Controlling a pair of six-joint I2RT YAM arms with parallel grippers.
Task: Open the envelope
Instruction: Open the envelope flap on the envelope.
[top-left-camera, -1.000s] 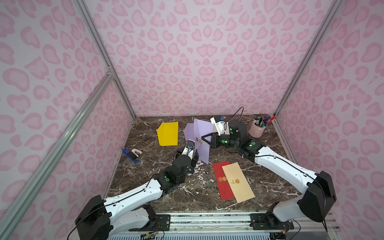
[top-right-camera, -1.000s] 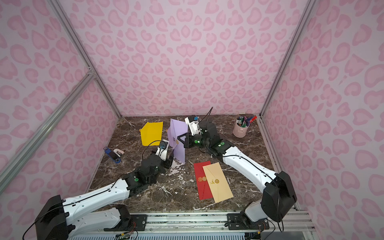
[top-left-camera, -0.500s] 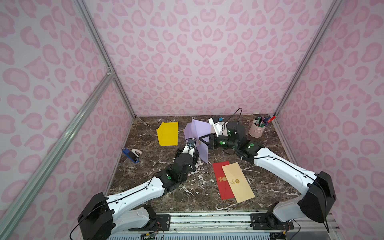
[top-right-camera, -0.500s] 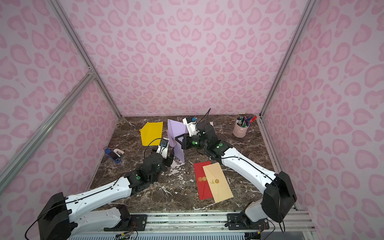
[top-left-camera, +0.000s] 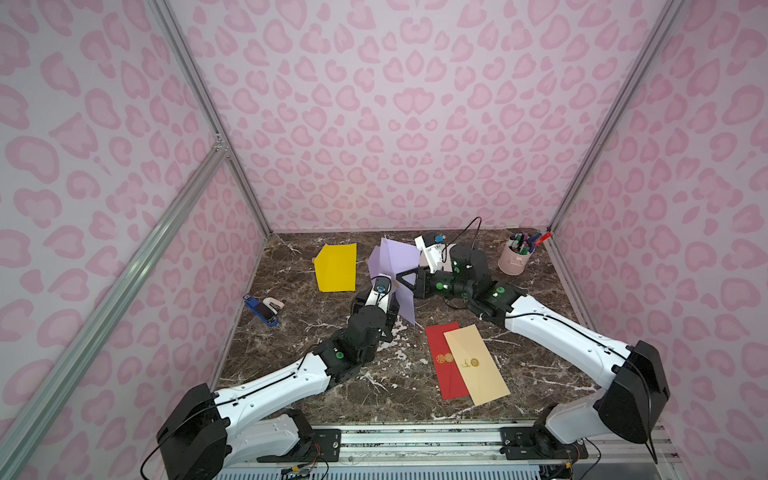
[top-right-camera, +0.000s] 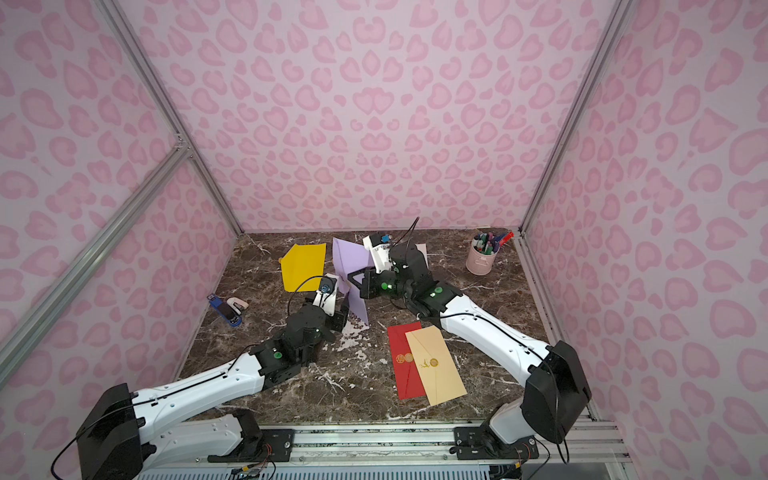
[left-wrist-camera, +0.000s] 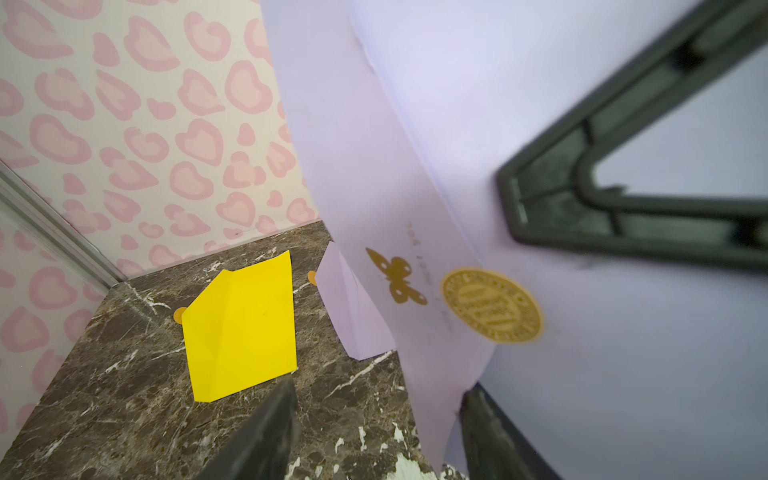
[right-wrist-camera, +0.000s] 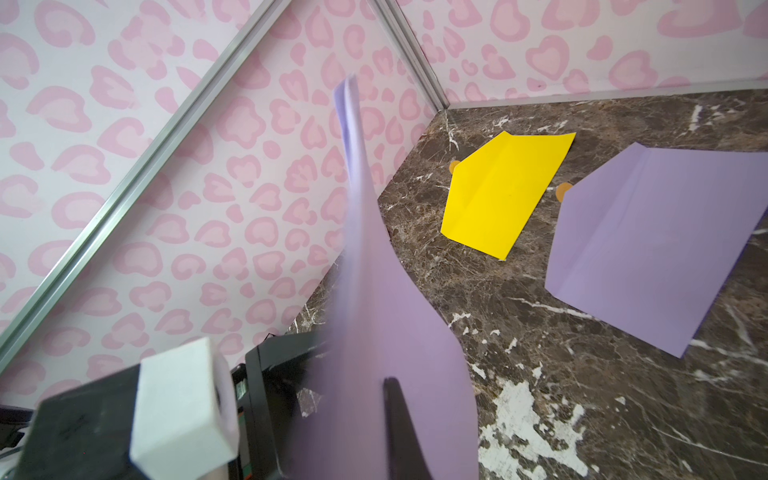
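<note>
Your right gripper (top-left-camera: 401, 278) has its jaws clamped on the lilac envelope (top-left-camera: 405, 303), holding it upright above the desk (top-left-camera: 291, 332) near the middle, just in front of the left wrist. Your left gripper (left-wrist-camera: 380, 390) has its jaws apart. In the left wrist view the flap, printed with a gold butterfly (left-wrist-camera: 397, 276), runs down between them, closer to one finger than the other. The gold seal (left-wrist-camera: 492, 305) sits where flap meets body. Whether it is stuck down cannot be told.

The main risk is closing on flap and body together, since the sheets lie very near each other there. Then a pull opens nothing and may twist the envelope out of the right grip, which pinches only one spot. If the seal does hold, a fast pull would likely tear the paper instead of peeling it. The two grippers are also close, so a sideways move could knock one against the other.

For room, the bare desk lies on the left arm's side. Behind the held envelope lie a second lilac envelope (right-wrist-camera: 656, 249) and a yellow envelope (top-left-camera: 336, 267), with the back wall beyond. Toward the front, a red envelope (top-left-camera: 436, 345) and a cream envelope (top-left-camera: 476, 365) overlap. The held envelope's lower corner hangs well above the desk, so dropping it could crumple that edge.
</note>
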